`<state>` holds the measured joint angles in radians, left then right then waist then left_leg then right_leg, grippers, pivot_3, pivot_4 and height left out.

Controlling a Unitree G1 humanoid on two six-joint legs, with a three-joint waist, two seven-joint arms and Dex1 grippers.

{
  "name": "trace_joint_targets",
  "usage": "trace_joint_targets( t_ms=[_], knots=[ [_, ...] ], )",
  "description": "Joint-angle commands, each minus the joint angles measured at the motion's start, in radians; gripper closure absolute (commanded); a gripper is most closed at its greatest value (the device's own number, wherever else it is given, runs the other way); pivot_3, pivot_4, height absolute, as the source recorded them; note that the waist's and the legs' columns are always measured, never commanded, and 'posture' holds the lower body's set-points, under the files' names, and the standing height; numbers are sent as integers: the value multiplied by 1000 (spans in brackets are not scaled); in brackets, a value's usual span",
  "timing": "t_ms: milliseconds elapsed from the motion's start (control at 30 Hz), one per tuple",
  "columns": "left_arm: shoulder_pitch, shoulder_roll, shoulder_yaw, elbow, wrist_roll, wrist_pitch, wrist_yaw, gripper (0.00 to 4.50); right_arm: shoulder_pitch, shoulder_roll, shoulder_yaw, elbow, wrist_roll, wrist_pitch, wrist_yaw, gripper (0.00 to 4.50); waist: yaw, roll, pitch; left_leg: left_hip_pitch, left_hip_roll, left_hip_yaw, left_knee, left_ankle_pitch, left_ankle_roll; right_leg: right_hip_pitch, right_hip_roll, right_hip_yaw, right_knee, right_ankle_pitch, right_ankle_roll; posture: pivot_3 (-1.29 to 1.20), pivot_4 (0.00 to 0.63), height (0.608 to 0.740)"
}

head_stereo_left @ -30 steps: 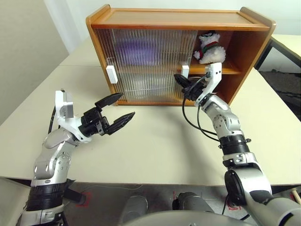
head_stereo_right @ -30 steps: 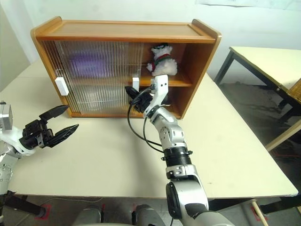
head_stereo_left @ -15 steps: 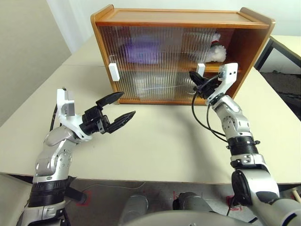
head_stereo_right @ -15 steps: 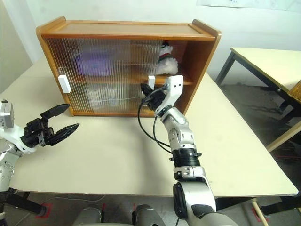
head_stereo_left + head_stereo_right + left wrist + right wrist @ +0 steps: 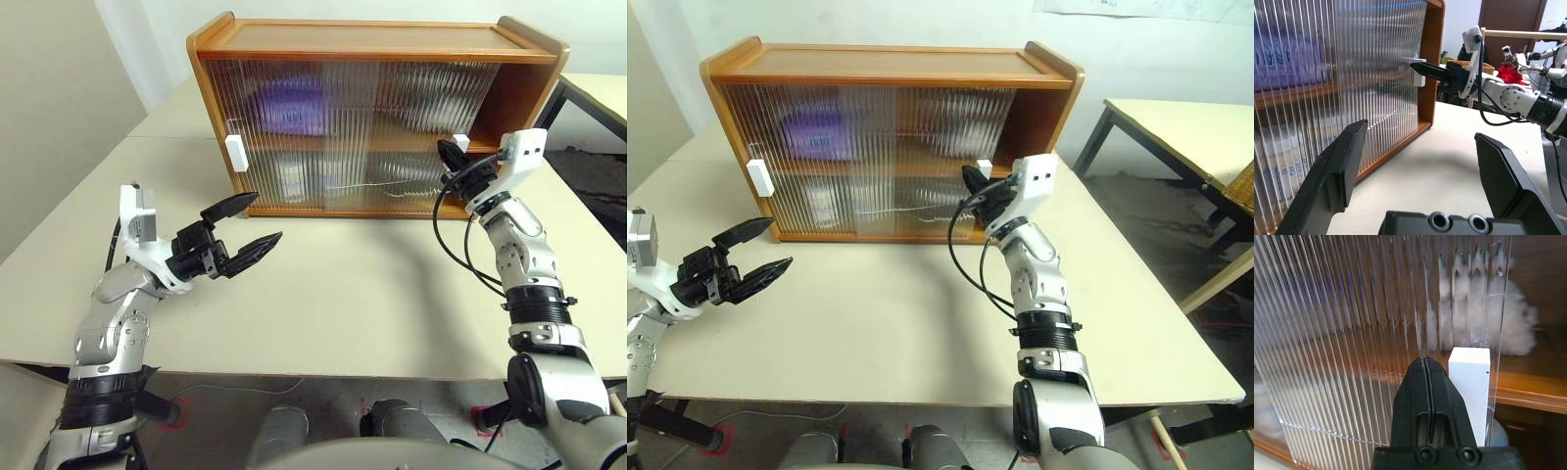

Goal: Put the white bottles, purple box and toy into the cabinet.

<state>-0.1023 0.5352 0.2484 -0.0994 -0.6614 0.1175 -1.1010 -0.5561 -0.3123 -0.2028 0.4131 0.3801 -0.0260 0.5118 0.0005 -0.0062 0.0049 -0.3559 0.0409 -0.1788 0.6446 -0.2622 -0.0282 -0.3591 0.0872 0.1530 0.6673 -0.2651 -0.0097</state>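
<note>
Left eye view: the large brown wooden cabinet (image 5: 377,108) with ribbed translucent sliding doors stands at the back of the pale cream surface (image 5: 343,294). The soft lilac-purple tissue box (image 5: 291,106) shows as a purple blur behind the ribbed panel on the upper shelf, toward the cabinet's left half. Behind the lower panel, pale upright shapes with blue print (image 5: 1278,166) are probably the short white plastic bottles, but the ribbing hides their outlines.

The right claw (image 5: 453,160) has its two black fingers pressed together, their tips just beside the small white rectangular handle (image 5: 459,144) on the right-hand sliding door (image 5: 421,127). In the right wrist view the handle (image 5: 1469,382) sits just beside the closed fingers. There the white knitted plush toy (image 5: 1515,328) sits on the upper shelf, partly behind the door's edge and partly showing past it.

The left claw (image 5: 241,226) hovers above the surface, well apart from the cabinet, with its fingers spread wide and nothing between them. A second white handle (image 5: 235,154) sits on the left door.
</note>
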Motion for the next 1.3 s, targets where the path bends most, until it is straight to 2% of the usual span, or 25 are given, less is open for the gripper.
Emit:
trace_joint_targets(
  t_ms=[33,267,867,1033,1133,1233,1300],
  knots=[
    [-4,-1,-15,12,13,-8,-7,0,9,-42,-67,49,-7,-24,-39,4443,0,0,0,0,0,0,0,0,0,0,0,0,0,0,0,-22,0,740],
    [-4,-10,-25,8,11,-7,-1,0,23,-49,-75,53,-30,-49,-69,4443,-15,0,0,0,0,1,-1,0,0,-1,0,0,-1,0,1,-25,0,740],
    [-16,-27,-44,19,16,-13,6,0,42,-89,-96,44,-51,-59,-108,4443,-13,0,0,-1,0,1,-1,0,0,0,0,1,-3,-1,3,-29,0,740],
    [-12,-19,-29,25,15,-17,5,0,57,-51,-88,-60,72,-47,25,4443,-13,1,0,-2,-1,1,-1,0,0,0,0,1,-3,-1,4,-19,0,740],
    [-3,-16,-24,21,14,-17,6,0,87,-61,-54,-130,85,-38,106,4443,-14,1,0,-4,0,1,-2,0,0,-2,1,1,-3,-3,4,-16,0,740],
    [13,-14,-18,10,11,-17,9,0,114,-64,-61,-187,98,-25,121,3847,-15,1,0,-4,0,1,-2,0,0,-1,2,0,-3,-5,4,-13,0,740],
    [21,-10,-14,-1,8,-15,12,0,140,-61,-57,-251,130,-15,158,3153,-14,1,0,-4,-1,1,-2,-1,0,-1,3,1,-3,-5,5,-13,0,740]
  ],
)
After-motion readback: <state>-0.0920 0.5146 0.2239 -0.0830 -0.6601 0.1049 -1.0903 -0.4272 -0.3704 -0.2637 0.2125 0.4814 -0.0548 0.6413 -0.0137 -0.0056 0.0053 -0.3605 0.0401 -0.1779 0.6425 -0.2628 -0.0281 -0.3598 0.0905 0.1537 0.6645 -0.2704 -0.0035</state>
